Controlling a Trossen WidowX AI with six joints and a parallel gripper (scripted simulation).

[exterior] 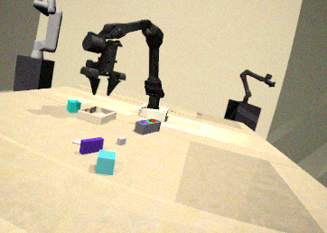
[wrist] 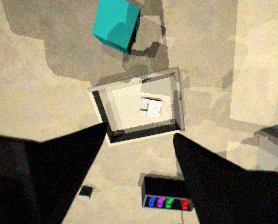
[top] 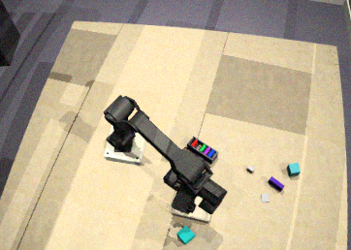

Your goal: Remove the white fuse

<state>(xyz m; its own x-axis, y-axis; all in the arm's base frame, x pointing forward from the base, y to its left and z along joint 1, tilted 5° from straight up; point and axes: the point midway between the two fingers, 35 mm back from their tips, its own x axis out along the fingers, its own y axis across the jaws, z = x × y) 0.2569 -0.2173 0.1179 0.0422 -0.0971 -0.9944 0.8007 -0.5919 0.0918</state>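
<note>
The white fuse point(wrist: 152, 107) lies on its side on the floor of the tray point(wrist: 181, 107) point(exterior: 89, 118) point(top: 196, 217), nearer its right wall in the wrist view. My gripper point(wrist: 141, 131) point(exterior: 101, 94) is open and empty, and hangs above the tray with its fingertips well apart. The dark fuse block point(top: 189, 145) point(exterior: 147, 128) point(wrist: 165, 187) stands upright. It holds blue, purple, green and red fuses, with a gap between the green and the red one. In the top view the arm hides most of the tray and the fuse.
A teal block point(top: 186, 234) point(exterior: 73, 106) point(wrist: 116, 22) stands just beyond the tray. Farther off are a teal cube point(top: 294, 169) point(exterior: 106, 163), a purple block point(top: 276, 183) point(exterior: 91, 145), a small grey cube point(top: 250, 169) point(exterior: 121, 141) and a flat pale piece point(top: 265, 198).
</note>
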